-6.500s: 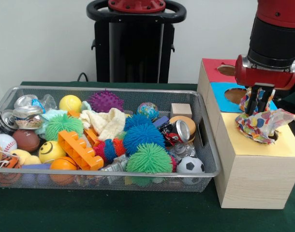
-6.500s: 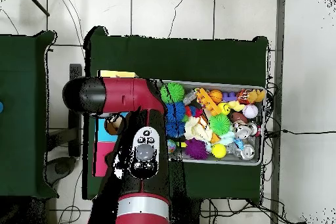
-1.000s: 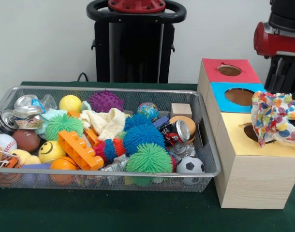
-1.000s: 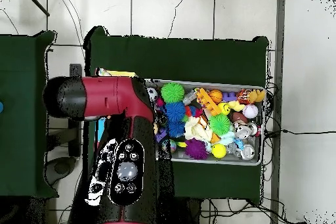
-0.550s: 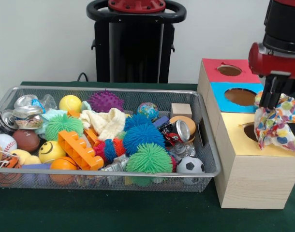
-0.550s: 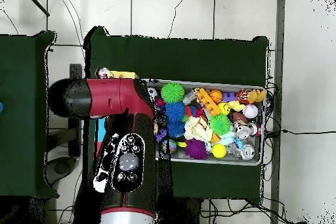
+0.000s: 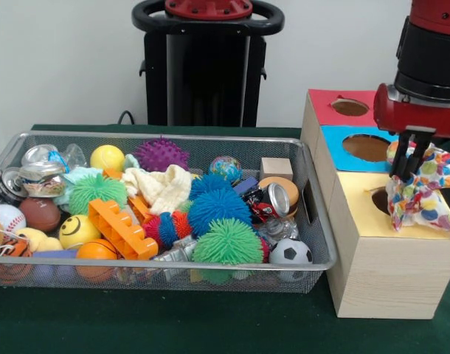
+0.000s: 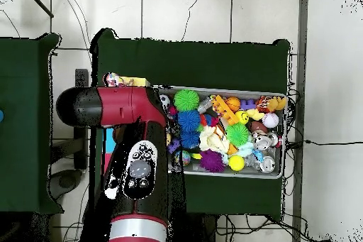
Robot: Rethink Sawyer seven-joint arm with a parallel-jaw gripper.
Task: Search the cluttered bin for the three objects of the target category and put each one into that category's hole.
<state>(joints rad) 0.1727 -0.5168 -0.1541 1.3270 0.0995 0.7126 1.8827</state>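
**Spotted cloth lying over the yellow-surround hole**

Front view, right edge of frame: the gripper point(image 7: 404, 171) comes down from the red and black arm point(image 7: 430, 66). Its dark fingers are shut and reach down to the upper part of a spotted cloth point(image 7: 424, 193), white with red, yellow, blue, green and orange dots. The cloth lies bunched on the box, its lower folds draped over the yellow paper surround point(image 7: 365, 214). The yellow-surround hole point(image 7: 381, 199) shows only as a dark sliver at the cloth's left edge; the rest is hidden behind the cloth.

The wooden box point(image 7: 372, 273) sits at right of frame, just beside the bin's right end. Behind the yellow section, toward the top of the frame, lie the blue-surround hole point(image 7: 365, 147) and then the red-surround hole point(image 7: 350, 108), both unobstructed.

The wire-mesh bin point(image 7: 313, 221) fills the left and centre of frame on the green table point(image 7: 173, 324). Contents visible: cream cloth point(image 7: 162, 188), orange toy brick point(image 7: 120, 227), blue spiky ball point(image 7: 217, 208), green spiky ball point(image 7: 226, 242), small soccer ball point(image 7: 290, 253), yellow smiley ball point(image 7: 78, 230), baseball point(image 7: 5, 217). No other spotted cloth can be seen in the bin.

Overhead view: the arm point(image 8: 131, 175) covers the box at centre left; the bin point(image 8: 280, 175) lies at centre right.

No legible writing, labels or brands.
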